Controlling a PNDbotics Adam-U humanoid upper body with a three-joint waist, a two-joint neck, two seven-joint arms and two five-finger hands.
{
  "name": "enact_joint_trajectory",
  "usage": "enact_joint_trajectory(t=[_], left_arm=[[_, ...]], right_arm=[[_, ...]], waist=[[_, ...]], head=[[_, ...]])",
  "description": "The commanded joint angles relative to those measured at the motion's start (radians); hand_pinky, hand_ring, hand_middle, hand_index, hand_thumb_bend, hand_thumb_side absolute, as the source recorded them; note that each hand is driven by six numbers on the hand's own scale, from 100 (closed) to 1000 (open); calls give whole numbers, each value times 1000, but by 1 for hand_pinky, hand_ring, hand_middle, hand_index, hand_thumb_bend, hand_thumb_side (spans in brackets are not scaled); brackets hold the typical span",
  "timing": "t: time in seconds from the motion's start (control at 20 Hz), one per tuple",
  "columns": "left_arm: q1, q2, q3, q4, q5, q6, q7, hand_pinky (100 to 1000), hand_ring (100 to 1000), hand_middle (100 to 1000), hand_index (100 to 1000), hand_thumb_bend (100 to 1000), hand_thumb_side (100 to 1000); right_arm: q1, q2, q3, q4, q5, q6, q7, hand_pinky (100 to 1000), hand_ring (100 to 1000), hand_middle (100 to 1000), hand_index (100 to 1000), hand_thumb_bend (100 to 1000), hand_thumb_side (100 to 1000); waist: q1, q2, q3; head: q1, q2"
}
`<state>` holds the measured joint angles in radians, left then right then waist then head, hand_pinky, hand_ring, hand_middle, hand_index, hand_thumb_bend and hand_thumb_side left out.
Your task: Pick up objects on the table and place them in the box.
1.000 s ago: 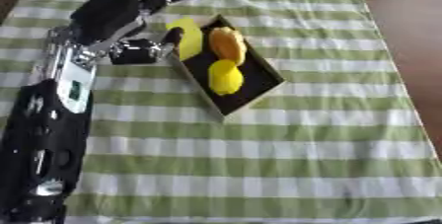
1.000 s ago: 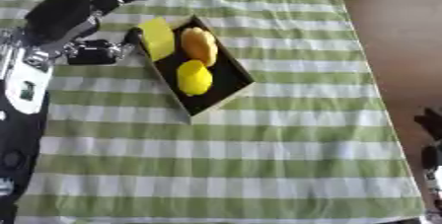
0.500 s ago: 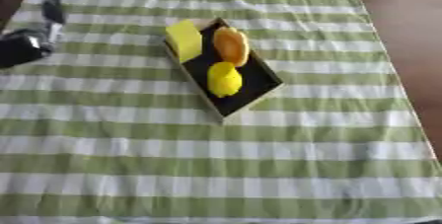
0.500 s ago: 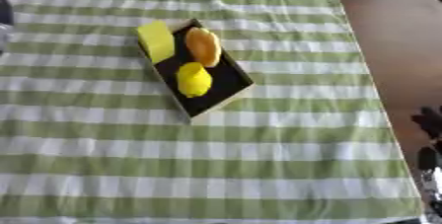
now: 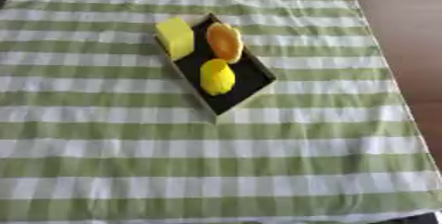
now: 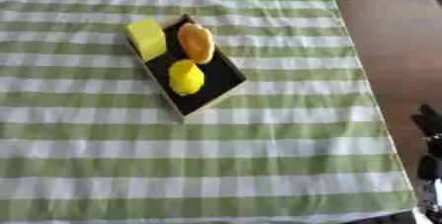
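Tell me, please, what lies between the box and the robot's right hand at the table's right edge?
Only bare green-checked tablecloth lies between the box and the right hand; the right eye view shows it.

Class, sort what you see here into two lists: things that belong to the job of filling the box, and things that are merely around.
Part of the job:
box
yellow block, at the box's left edge
orange fruit, in the box
yellow fruit, in the box

Just around:
green checked cloth
bare brown table
right hand, idle at the right edge

green-white checked tablecloth [image 5: 259, 159]; black box [image 5: 246, 77]; yellow objects [image 5: 217, 76].
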<state>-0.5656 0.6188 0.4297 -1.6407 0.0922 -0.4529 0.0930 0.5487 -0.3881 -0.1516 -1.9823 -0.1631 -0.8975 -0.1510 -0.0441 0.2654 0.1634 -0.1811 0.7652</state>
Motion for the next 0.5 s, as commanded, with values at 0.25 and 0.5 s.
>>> enact_joint_trajectory(t=[0.25,0.5], left_arm=[[115,134,105,32,129,-109,81,764,776,694,870,100,566],[179,136,142,68,219,-159,60,756,770,684,869,100,565]], right_arm=[[-42,52,54,-18,132,-10,-21,1000,1000,787,985,100,470],[-75,101,130,-18,277,-10,-75,1000,1000,787,977,100,470]], waist=[[16,15,3],[23,35,12]], head=[[18,-28],[28,-56]])
